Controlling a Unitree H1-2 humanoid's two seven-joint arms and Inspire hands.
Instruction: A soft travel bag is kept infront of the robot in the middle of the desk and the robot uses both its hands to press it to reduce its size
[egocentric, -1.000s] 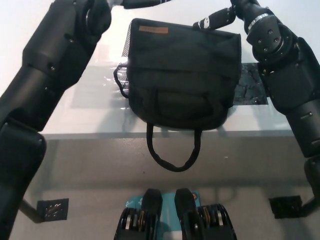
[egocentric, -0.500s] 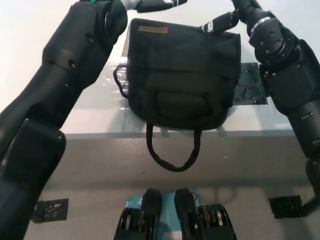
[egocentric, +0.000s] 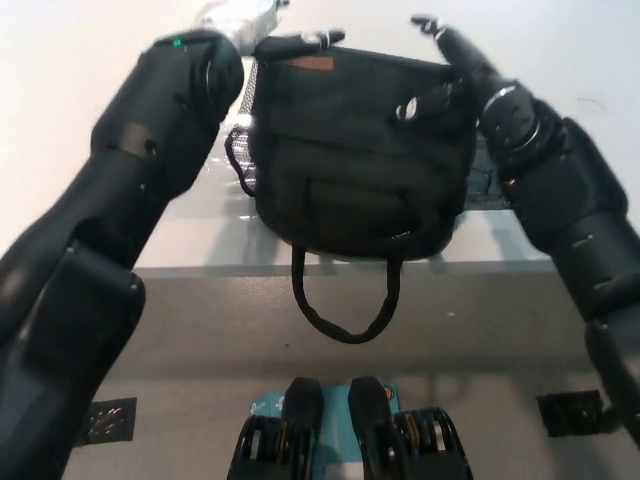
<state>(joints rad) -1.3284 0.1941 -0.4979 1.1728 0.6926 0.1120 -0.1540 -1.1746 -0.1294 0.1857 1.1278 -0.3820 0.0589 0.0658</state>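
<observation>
A black soft travel bag lies in the middle of the white desk, with its carry strap hanging in a loop over the front edge. My white left hand lies at the bag's far left corner, fingers stretched out along its top edge. On the far right corner my black right hand rests with fingers spread, open on the fabric. Neither hand grips anything. The top of the picture cuts off part of the left hand.
A dark patch on the desk shows at the bag's right side, partly under my right arm. A tan label sits near the bag's far left. Two black pads lie on the floor below the desk.
Both hands have come inward onto the bag's far corners; the right hand now lies on the fabric. The left arm has swung in closer to the bag.
</observation>
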